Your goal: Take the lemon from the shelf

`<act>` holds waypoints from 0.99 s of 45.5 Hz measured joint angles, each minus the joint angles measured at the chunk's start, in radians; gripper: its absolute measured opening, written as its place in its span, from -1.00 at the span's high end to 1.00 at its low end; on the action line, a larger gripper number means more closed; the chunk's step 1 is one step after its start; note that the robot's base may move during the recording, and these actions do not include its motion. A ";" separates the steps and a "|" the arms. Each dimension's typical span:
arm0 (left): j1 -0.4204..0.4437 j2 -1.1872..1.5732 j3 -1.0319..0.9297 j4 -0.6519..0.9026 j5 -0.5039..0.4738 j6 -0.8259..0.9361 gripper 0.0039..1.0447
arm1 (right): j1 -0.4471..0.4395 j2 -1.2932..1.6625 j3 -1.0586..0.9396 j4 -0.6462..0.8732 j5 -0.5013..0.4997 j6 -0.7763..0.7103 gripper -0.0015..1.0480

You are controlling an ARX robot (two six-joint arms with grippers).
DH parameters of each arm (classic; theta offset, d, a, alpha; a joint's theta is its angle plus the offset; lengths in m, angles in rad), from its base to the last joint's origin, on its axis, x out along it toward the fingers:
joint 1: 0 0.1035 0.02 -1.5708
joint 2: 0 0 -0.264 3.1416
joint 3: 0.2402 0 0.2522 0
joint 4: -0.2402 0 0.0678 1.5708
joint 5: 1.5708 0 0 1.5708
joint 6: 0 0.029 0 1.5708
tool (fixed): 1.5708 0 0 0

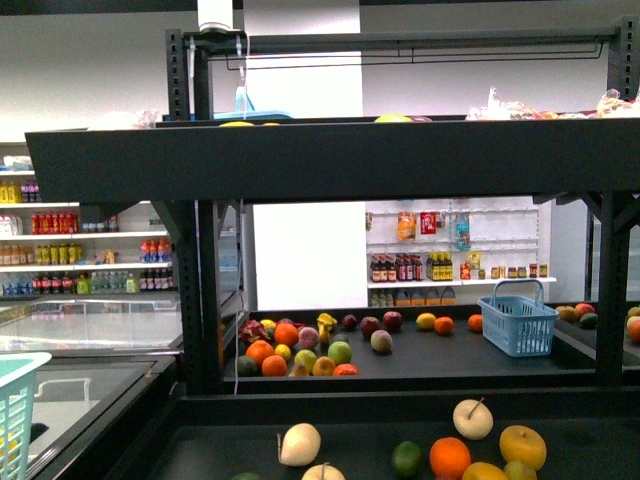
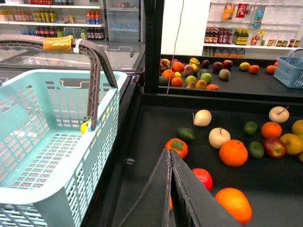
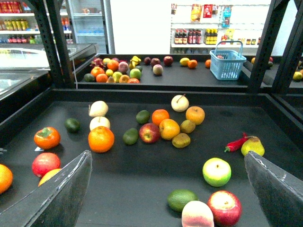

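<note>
Left gripper (image 2: 169, 155): jaws closed together with nothing between them, hanging over the near tray's left end.
Right gripper (image 3: 166, 158): jaws spread wide and empty, above the same tray.
Basket (image 2: 57, 189): pale green, just beside the left gripper and off the shelf. A small yellow thing (image 2: 84, 126) shows through its mesh, and I cannot tell what it is.
Shelf (image 1: 400, 402): black tiered stand.
Near tray (image 3: 142, 184): oranges, apples, pears and limes lie scattered on it. No clear lemon is among them.
Lemon (image 1: 283, 351): most likely the small bright yellow fruit in the heap on the far tray, touching the oranges and well apart from both grippers.
Progress: no grasp is made. As judged, reaching, closing and lifting are all left to do, unless the yellow thing in the basket is the fruit itself.
</note>
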 joint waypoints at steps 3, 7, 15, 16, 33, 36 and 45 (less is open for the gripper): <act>0.000 -0.021 -0.027 0.006 0.000 0.000 0.96 | 0.000 0.000 0.000 0.000 0.000 0.000 -0.85; 0.000 -0.053 -0.064 0.013 0.000 0.000 0.96 | 0.000 0.000 0.000 0.000 0.000 0.000 -0.85; 0.000 -0.203 -0.117 -0.083 0.000 0.000 0.96 | 0.000 0.000 0.000 0.000 0.000 0.000 -0.85; 0.000 -0.209 -0.118 -0.083 0.000 0.000 0.96 | 0.000 0.000 0.000 0.000 0.000 0.000 -0.85; 0.000 -0.251 -0.165 -0.082 0.000 0.000 0.96 | 0.000 0.000 0.000 0.000 0.000 0.000 -0.85; 0.000 -0.256 -0.169 -0.080 0.000 0.000 0.96 | 0.000 0.000 0.000 0.000 0.000 0.000 -0.85; 0.000 -0.295 -0.211 -0.077 0.000 0.000 0.96 | 0.000 0.000 0.000 0.000 0.000 0.000 -0.85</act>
